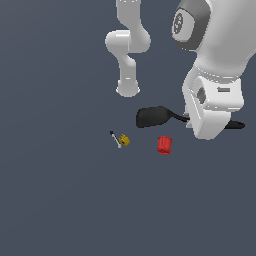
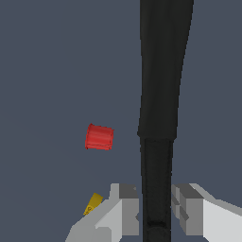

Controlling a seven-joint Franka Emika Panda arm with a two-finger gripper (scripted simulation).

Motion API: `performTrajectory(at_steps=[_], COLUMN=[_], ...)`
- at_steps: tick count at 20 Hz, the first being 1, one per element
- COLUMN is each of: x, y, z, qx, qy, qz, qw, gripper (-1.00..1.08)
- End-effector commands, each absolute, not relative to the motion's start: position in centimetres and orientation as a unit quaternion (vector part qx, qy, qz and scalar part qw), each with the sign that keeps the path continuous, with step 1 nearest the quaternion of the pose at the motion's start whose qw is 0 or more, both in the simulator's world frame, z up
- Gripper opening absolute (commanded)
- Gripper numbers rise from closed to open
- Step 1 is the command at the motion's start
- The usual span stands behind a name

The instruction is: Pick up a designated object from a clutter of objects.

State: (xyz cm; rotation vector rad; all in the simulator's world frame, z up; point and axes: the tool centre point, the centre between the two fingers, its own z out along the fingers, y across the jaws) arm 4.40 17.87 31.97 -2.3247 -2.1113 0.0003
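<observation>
- The gripper [image 2: 156, 210] stands narrow around the handle of the black spatula [image 1: 152, 116]; true contact is hard to judge.
- In the exterior view the arm hides the handle's middle.
- The red cylinder [image 1: 164, 145] lies near the head, and the yellow piece [image 2: 92, 203] is partly cut off behind a finger.

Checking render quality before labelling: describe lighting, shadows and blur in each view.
Exterior view: flat, even light, no cast shadows under the red cylinder or yellow piece, everything sharp. Wrist view: the black spatula renders nearly featureless black, with blocky edges on the end effector; no glare or blur.
</observation>
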Motion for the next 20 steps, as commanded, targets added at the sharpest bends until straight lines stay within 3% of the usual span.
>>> performTrajectory(at_steps=[1,10,20], x=[4.6,5.4,5.8], y=[18.6,20.3,21.0], z=[34.5,40.4,42.5], qx=[-0.74,-0.741,-0.741], qy=[-0.672,-0.672,-0.671], qz=[0.0,0.0,0.0], qw=[0.0,0.0,0.0], gripper=[-1.0,-1.0,-1.0])
